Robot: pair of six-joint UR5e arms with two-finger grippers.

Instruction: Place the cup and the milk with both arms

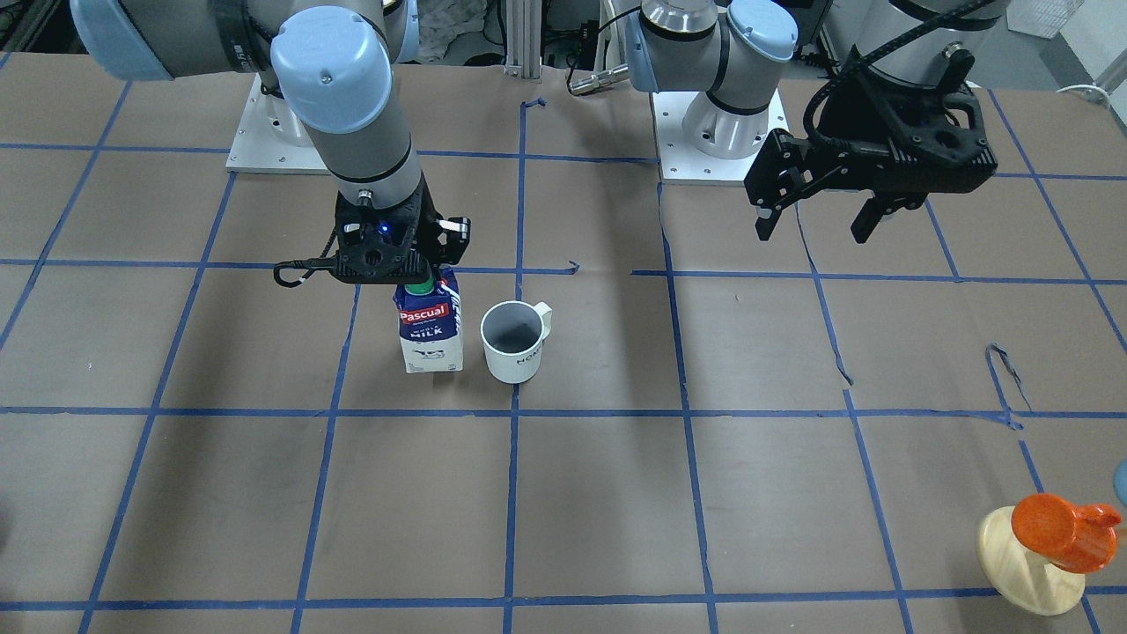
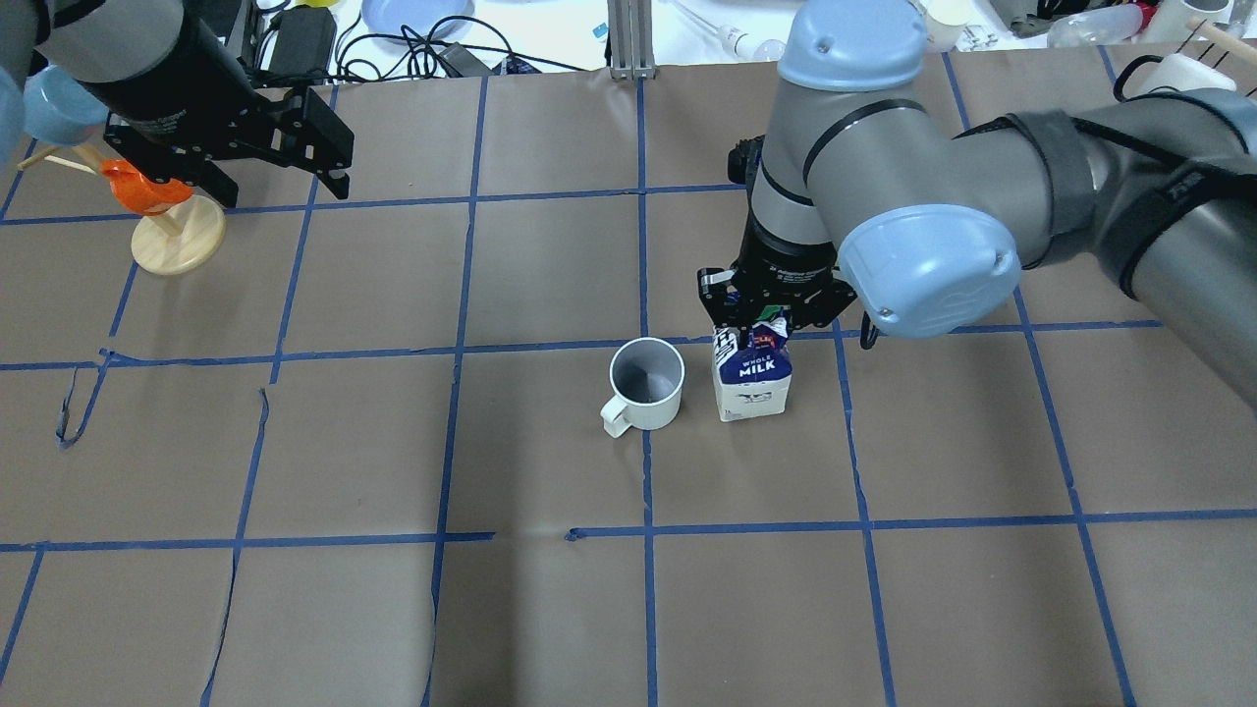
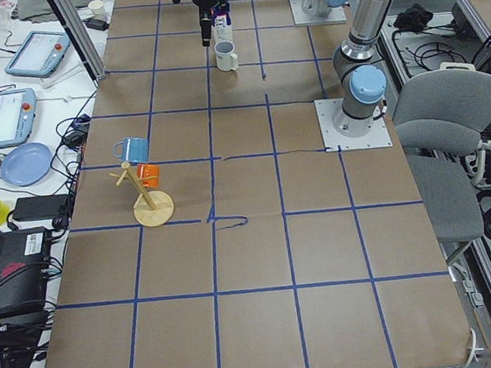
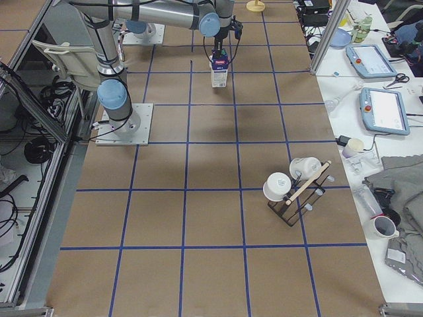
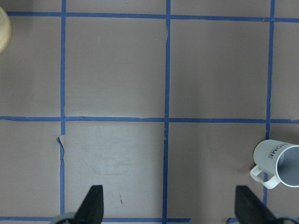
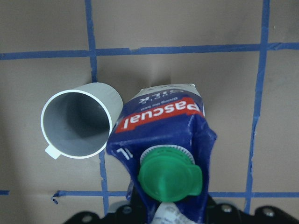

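Note:
The white cup (image 1: 513, 342) stands upright near the table's middle, and it also shows in the overhead view (image 2: 645, 385) and the left wrist view (image 5: 278, 163). The milk (image 1: 430, 330) is right beside it, close but apart (image 2: 751, 378). My right gripper (image 1: 423, 275) comes down from above and is shut on the carton's crumpled top by the green cap (image 6: 170, 177). The carton's base hangs just above the paper. My left gripper (image 1: 814, 224) is open and empty, held high, far from both things (image 2: 280, 191).
An orange cup on a wooden stand (image 1: 1052, 537) sits at the table's edge on my left (image 2: 177, 245), just under my left gripper in the overhead view. A rack with white mugs (image 4: 297, 188) stands at my far right. Blue tape lines grid the brown paper.

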